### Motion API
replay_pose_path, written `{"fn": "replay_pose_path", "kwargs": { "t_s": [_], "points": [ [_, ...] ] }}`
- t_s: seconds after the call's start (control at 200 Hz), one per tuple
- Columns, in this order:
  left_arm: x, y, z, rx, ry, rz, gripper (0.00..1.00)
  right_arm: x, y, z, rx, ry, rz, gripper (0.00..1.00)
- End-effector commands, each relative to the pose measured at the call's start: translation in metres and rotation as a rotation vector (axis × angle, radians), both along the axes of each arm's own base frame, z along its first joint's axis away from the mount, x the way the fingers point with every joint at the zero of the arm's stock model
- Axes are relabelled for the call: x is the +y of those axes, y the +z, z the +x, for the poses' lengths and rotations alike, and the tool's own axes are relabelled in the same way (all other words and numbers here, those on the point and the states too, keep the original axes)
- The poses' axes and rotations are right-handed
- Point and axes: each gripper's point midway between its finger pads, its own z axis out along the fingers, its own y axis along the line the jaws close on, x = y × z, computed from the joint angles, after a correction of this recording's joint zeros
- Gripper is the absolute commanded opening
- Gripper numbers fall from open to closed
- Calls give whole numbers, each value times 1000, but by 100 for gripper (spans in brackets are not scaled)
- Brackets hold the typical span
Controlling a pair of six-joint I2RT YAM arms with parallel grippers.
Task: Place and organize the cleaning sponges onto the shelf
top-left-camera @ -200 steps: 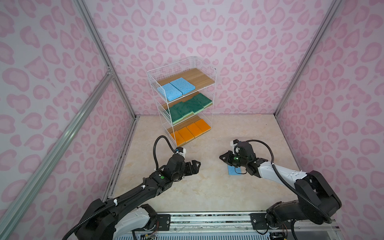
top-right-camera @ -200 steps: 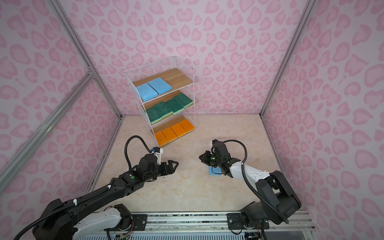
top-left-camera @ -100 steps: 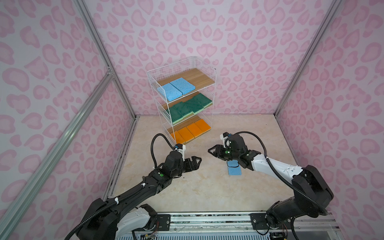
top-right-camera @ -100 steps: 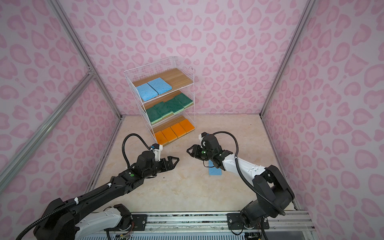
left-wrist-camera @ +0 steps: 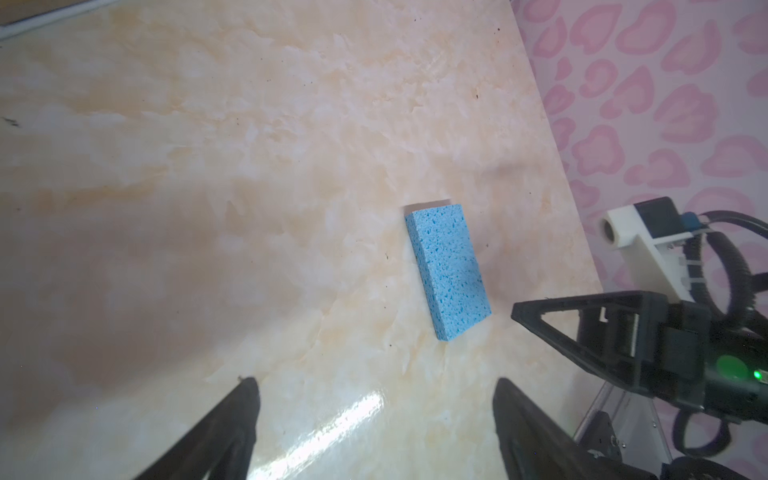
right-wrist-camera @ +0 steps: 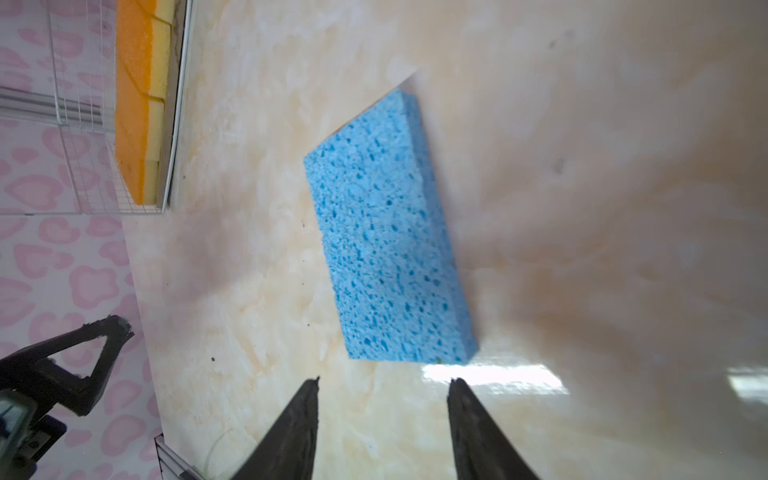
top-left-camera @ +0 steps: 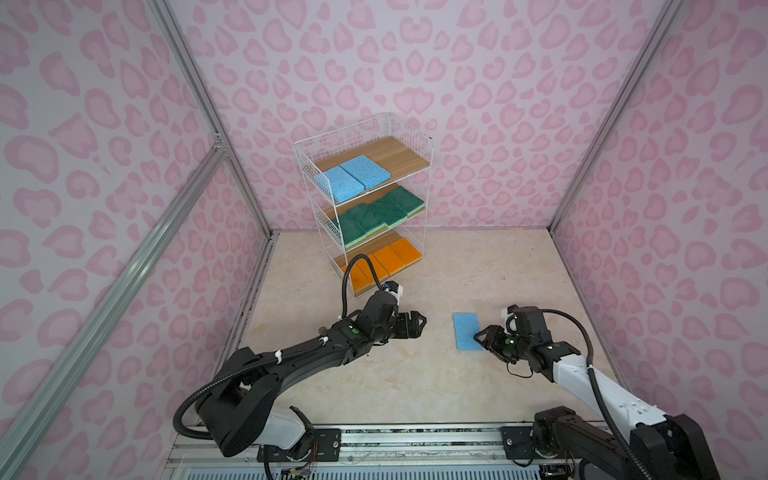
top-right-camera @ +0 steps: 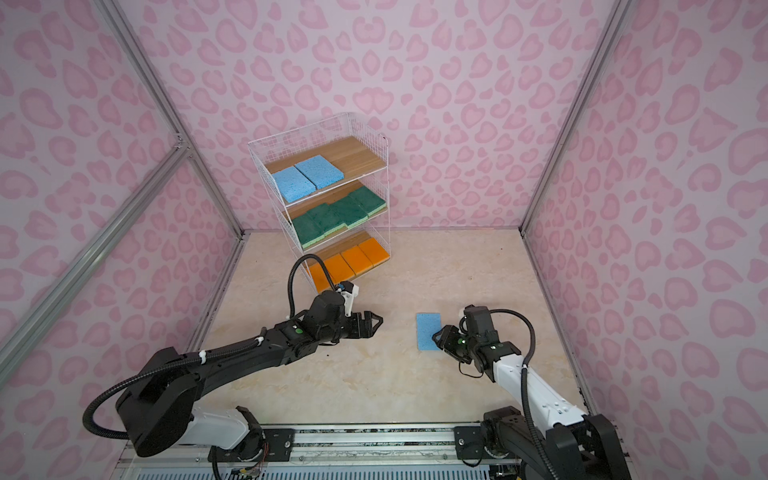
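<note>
One porous light blue sponge (top-left-camera: pixel 466 336) lies flat on the marbled beige tabletop (top-left-camera: pixel 374 374), well apart from the white wire shelf (top-left-camera: pixel 399 151). The right gripper (right-wrist-camera: pixel 385 380) hovers just short of the sponge's near end, fingers apart with nothing between them. The left gripper (left-wrist-camera: pixel 376 381) points toward that sponge from the table's middle, fingers spread wide and empty. On the shelf, two blue sponges (top-left-camera: pixel 353 176) lie on the top board, green sponges (top-left-camera: pixel 374 214) on the middle and orange sponges (top-left-camera: pixel 382 264) on the bottom.
</note>
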Motion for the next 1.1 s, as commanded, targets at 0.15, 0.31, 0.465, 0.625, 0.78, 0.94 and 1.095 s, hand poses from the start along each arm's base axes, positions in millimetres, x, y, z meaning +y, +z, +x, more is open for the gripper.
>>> {"fn": "replay_pose_path", "kwargs": {
  "t_s": [0.15,0.31,0.465,0.625,0.78,0.94,1.095],
  "points": [
    [-52,-8,13,-13,-105,33,88,-15,-23,-29,76,-19,33,52],
    [-74,-23,21,5,-124,63,86,-4,-31,-27,91,-10,113,47],
    [-88,-30,26,2,-122,83,86,2,-37,-24,108,-1,153,46],
    [-98,-41,28,21,-123,94,86,-1,-45,-18,108,-54,163,43],
    [-102,-49,28,30,-124,101,86,-15,-46,-12,96,-134,110,38],
    [-100,-56,31,32,-102,118,86,-26,-41,-1,58,-191,73,33],
    [-100,-62,30,40,-103,124,86,-18,-36,6,45,-168,121,34]
  ]
}}
